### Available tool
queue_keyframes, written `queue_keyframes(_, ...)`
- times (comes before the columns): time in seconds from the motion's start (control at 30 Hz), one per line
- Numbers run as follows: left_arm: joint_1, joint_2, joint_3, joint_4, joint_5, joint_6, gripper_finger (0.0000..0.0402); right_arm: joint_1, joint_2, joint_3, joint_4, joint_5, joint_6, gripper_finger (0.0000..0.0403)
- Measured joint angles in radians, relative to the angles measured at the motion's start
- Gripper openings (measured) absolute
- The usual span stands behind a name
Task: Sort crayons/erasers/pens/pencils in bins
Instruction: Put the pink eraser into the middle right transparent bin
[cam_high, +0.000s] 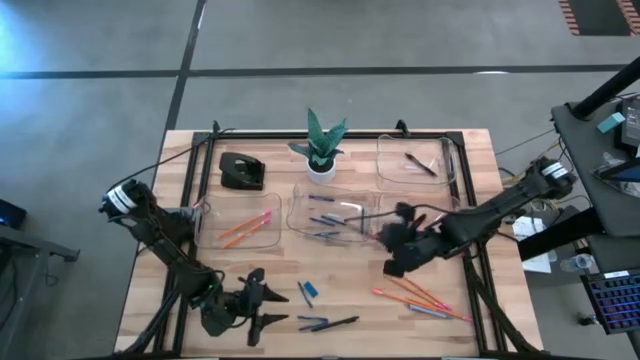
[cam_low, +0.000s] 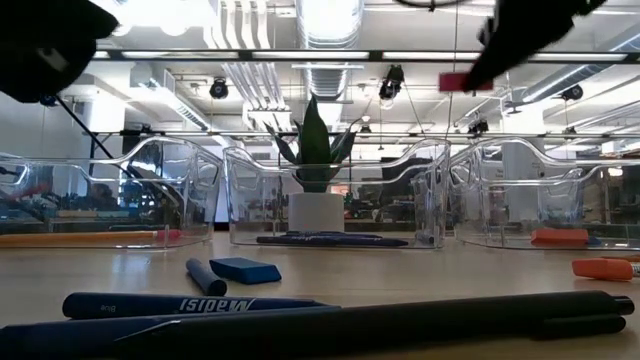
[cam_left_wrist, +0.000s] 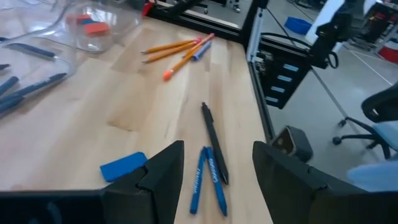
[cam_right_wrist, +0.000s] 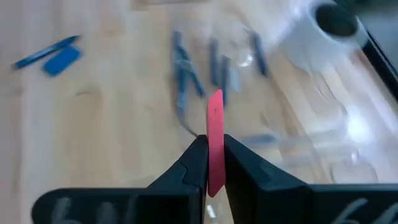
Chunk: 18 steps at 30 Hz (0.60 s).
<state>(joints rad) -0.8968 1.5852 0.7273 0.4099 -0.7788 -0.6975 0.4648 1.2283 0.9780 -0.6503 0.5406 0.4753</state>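
Note:
My right gripper (cam_high: 392, 243) hangs above the middle bins, shut on a thin pink eraser (cam_right_wrist: 215, 118), which also shows high up in the low view (cam_low: 455, 82). My left gripper (cam_left_wrist: 217, 149) is at the near left of the table (cam_high: 272, 303). It stands part open, well above the table, with a black pen (cam_left_wrist: 214, 143) and two blue sticks (cam_left_wrist: 205, 180) lying on the table beyond its fingertips. A blue eraser (cam_left_wrist: 123, 167) lies beside them. Orange pencils (cam_high: 420, 297) lie loose at the near right. Four clear bins hold pencils (cam_high: 240, 228), blue crayons (cam_high: 328, 215), erasers (cam_left_wrist: 93, 28) and a pen (cam_high: 420, 163). My right gripper pinches the pink eraser by its two broad flat faces (cam_right_wrist: 215, 134) between the two fingers (cam_right_wrist: 194, 155). Its free end (cam_right_wrist: 215, 99) sticks out past the fingertips. The fingers slant down from the table's right side, and the eraser is lifted clear, above the bins.
A white pot with a green plant (cam_high: 322, 150) stands at the far middle, and a black desk object (cam_high: 241, 171) at the far left. Bare wood lies between the bins and the near edge. Past the table's right edge are the frame and a desk with chairs (cam_left_wrist: 373, 118).

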Motion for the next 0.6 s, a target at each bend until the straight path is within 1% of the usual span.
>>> queue_keyframes(0.1, 0.015, 0.0, 0.0, 0.0, 0.003, -0.001, 0.0178, -0.005, -0.06, -0.091, -0.007, 0.041, 0.152, 0.0034)
queue_keyframes(0.23, 0.021, 0.0, 0.0, 0.0, 0.02, -0.001, 0.0178, -0.009, -0.13, -0.193, -0.007, 0.048, 0.334, 0.0034)
queue_keyframes(0.37, 0.021, 0.0, 0.0, 0.0, 0.022, -0.001, 0.0178, -0.009, -0.182, -0.262, -0.037, 0.053, 0.453, 0.0034)
queue_keyframes(0.5, 0.021, 0.0, 0.0, 0.0, 0.022, -0.001, 0.0178, -0.015, -0.216, -0.303, -0.09, 0.073, 0.565, 0.0034)
queue_keyframes(0.6, 0.021, 0.0, 0.0, 0.0, 0.023, -0.001, 0.0178, -0.027, -0.221, -0.332, -0.119, 0.053, 0.637, 0.0034)
